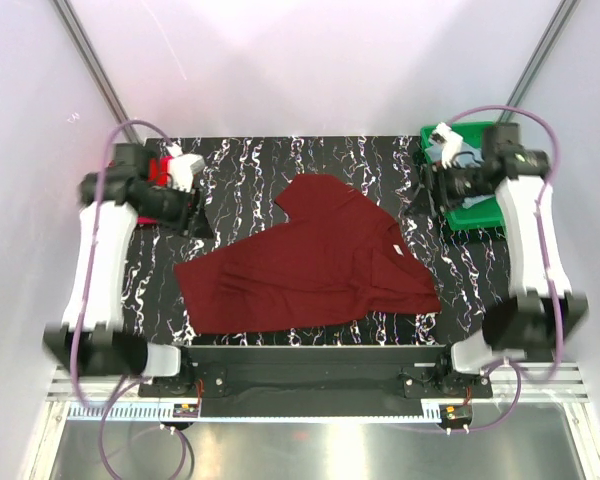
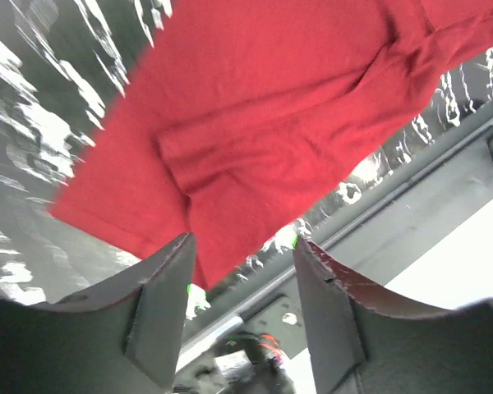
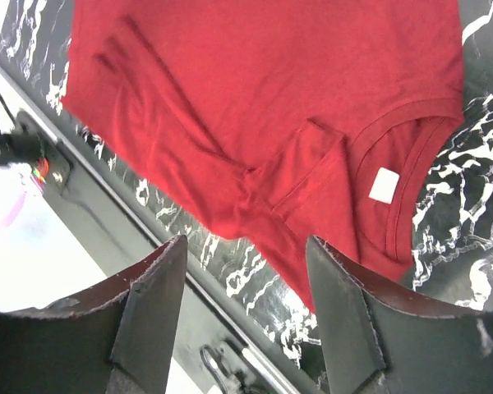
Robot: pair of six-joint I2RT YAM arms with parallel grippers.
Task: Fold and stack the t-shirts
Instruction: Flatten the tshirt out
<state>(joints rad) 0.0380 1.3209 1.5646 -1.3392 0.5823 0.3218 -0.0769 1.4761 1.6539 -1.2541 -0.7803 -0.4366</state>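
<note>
The dark maroon t-shirt (image 1: 310,260) lies spread out in the middle of the black table (image 1: 250,155) with white streaks. It sits a bit crooked, with its neck hole toward the right side. Its lower edge is close to the near edge of the table. A small white label (image 3: 384,185) shows inside the neck.

The left gripper (image 1: 185,168) hangs up in the air over the far left part of the table. Its two fingers (image 2: 160,304) stand apart and hold nothing. A bit of bright red cloth (image 1: 161,166) peeks out just beside it.

The right gripper (image 1: 446,143) hangs just left of the green tray (image 1: 475,215) at the far right. Its fingers (image 3: 152,312) stand wide apart too, with nothing in them. Neither gripper touches the maroon shirt.
</note>
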